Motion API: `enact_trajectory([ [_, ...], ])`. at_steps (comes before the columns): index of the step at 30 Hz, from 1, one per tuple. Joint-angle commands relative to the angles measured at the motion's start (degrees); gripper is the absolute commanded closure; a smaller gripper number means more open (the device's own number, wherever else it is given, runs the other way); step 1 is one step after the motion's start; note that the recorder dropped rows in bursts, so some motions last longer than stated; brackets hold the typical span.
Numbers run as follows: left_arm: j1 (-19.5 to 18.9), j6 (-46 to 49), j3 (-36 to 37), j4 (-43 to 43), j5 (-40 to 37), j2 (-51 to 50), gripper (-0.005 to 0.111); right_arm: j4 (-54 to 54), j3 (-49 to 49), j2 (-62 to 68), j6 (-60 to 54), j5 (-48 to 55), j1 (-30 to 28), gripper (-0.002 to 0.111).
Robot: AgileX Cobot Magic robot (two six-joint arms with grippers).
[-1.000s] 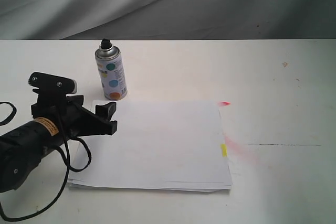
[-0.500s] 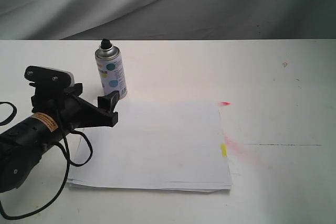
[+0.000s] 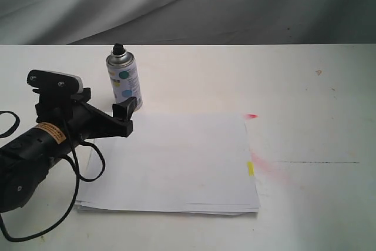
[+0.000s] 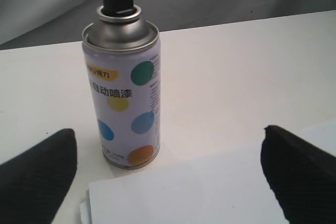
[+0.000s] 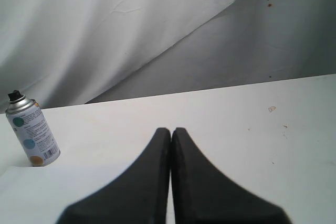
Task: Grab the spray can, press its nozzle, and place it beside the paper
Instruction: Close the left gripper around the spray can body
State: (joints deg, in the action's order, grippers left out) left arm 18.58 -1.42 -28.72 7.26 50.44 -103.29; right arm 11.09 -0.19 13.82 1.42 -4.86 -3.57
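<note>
White table (image 3: pixel 305 86), creased grey cloth backdrop (image 3: pixel 176 4)

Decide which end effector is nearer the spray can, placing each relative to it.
Left. The left end effector stands open just short of the spray can, not touching; the right end effector, shut, sits much farther away.

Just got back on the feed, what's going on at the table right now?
The left gripper is open wide and pointed at the spray can, with one finger to each side of it but short of touching. The can stands upright on the table just past a corner of the paper, its black nozzle uncovered. The right gripper is shut and empty, well away from the can. Nothing is held yet.
</note>
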Motion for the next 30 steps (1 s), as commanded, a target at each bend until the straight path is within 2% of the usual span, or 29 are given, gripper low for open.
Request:
enact_trajectory([
  [1, 0.31, 0.07, -0.25, 1.06, 0.29, -0.15, 0.016, -0.87, 0.19, -0.2, -0.05, -0.06, -0.37, 0.108],
  [15, 0.31, 0.12, -4.32, 1.06, -1.41, -1.01, 0.016, -0.87, 0.19, -0.2, -0.05, -0.06, -0.37, 0.108],
  [23, 0.31, 0.12, -8.68, 1.57, 1.28, -8.95, 0.016, -0.87, 0.19, -0.2, -0.05, -0.06, -0.37, 0.108],
  [30, 0.31, 0.92, -13.78, 7.31, 4.21, -15.57, 0.016, -0.87, 0.19, -0.2, -0.05, -0.06, -0.37, 0.108],
])
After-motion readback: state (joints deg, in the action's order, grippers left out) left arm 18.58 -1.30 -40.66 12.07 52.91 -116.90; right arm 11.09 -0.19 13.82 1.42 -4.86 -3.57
